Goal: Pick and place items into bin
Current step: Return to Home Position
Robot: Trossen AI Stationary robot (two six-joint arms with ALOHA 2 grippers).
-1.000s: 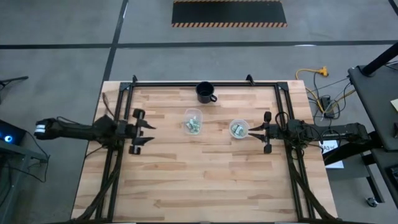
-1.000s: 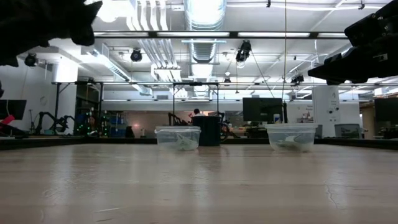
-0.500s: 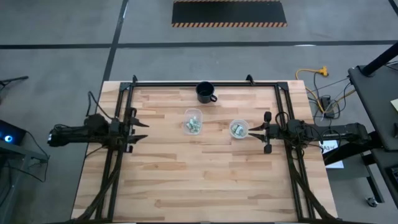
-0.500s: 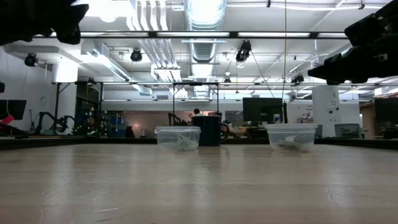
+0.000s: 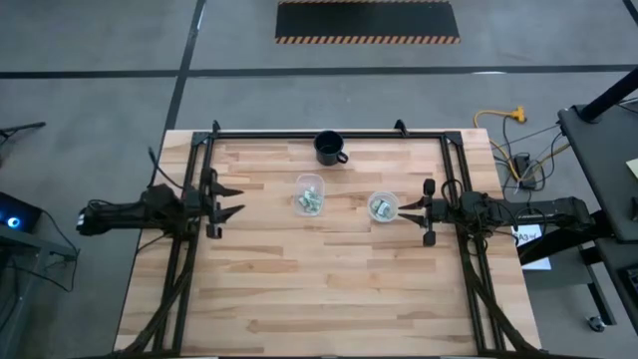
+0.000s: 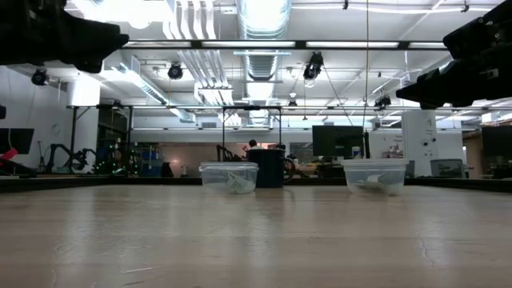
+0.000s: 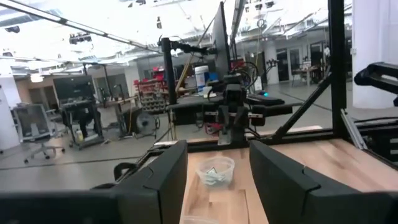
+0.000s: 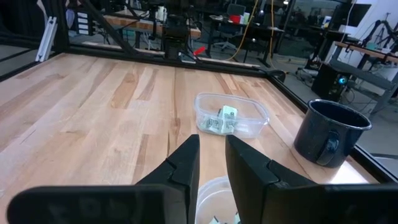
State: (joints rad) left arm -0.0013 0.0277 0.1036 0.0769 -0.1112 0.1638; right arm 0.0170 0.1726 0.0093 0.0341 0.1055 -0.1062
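Packets [image 5: 310, 201] binned. Left hand [image 5: 229, 199], open and empty, should move slightly toward frame right. Right hand [image 5: 411, 209] slightly open, parked.

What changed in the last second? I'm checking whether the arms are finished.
The left hand came down slightly, empty and open. The right hand, left bin, right bin and dark cup stayed put.

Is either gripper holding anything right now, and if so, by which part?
Nothing is held. The left gripper and the right gripper are both open and empty. The packets lie inside the clear bins.
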